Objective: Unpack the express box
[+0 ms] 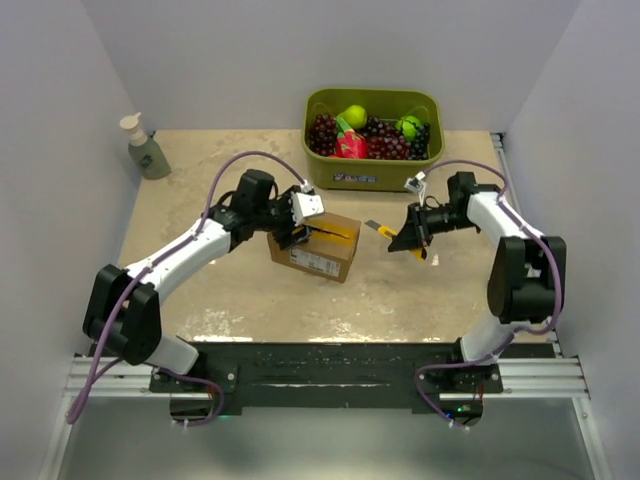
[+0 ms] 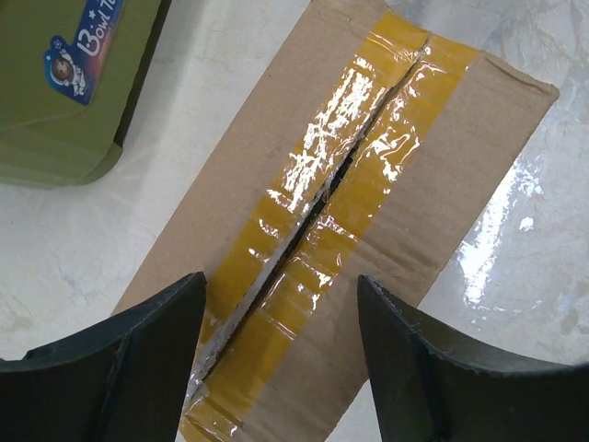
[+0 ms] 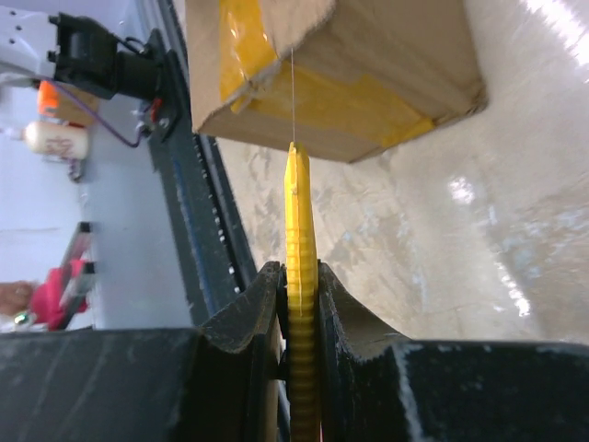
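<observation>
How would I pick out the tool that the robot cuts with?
Find the green fruit bin at the back, then the brown express box in front of it. Right of that box, the right claw pinches a yellow box cutter: the only slim yellow tool there, its thin blade pointing at the box.

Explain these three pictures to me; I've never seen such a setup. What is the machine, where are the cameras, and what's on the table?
Two robot arms, left and right, are bolted at the near edge of a table. The wide picture looks down from above and behind them; the other two come from cameras on the wrists. On the table: a brown cardboard express box, a green bin of fruit behind it, a pump bottle far left. The left hand is open above the box's yellow tape, slit along the seam. The right hand is shut on a yellow cutter, blade toward the box.
</observation>
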Robot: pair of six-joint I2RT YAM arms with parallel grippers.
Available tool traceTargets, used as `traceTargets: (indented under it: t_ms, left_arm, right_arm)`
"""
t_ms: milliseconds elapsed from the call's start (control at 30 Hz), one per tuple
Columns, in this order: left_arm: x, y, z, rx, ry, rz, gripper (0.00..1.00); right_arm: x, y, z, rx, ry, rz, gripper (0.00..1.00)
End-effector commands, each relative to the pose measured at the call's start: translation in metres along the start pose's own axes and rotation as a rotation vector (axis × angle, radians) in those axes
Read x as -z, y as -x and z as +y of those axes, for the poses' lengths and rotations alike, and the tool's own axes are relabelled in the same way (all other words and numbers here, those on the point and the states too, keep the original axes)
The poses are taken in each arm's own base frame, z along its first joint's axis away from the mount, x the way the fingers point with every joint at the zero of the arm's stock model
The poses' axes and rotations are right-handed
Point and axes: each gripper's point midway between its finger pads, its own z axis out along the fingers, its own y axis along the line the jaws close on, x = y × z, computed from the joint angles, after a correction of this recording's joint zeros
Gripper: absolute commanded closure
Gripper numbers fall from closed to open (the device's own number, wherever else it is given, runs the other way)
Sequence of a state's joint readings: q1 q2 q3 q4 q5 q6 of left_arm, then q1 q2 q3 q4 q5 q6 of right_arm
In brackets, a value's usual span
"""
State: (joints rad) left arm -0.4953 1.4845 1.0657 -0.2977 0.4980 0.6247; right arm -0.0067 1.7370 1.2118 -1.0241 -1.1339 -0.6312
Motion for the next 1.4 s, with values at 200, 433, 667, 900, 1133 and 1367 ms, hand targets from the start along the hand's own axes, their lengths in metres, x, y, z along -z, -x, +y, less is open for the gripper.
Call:
traceTargets:
  t_ms: [200,433,667,900,1133,1367]
  left_arm:
    - [-0.01,-0.052,-0.069,0.121,-0.208,0.206,0.27]
    - [-0.004,0.001,-0.069,0.195,-0.284,0.087,0.26]
    - [0.02,0.062,-0.02,0.152,-0.177,-0.019,0.17]
    - [0.058,0.007,0.043,0.336,0.071,0.029,0.15]
    - [0.071,-0.05,0.049,0.527,0.216,0.066,0.16]
    - [0.069,-0.071,0.018,0.517,0.166,0.074,0.17]
  right_arm:
    - [0.014,0.038,0.0,-0.103,-0.229,-0.226,1.0]
    - [0.013,0.02,-0.015,-0.165,-0.282,-0.15,1.0]
    - [0.007,0.009,0.007,-0.149,-0.249,-0.112,1.0]
    - [0.001,0.006,0.023,-0.131,-0.248,-0.117,1.0]
    - [-0.009,0.04,0.021,-0.106,-0.221,-0.266,1.0]
    - [-0.04,0.053,0.018,-0.095,-0.193,-0.223,1.0]
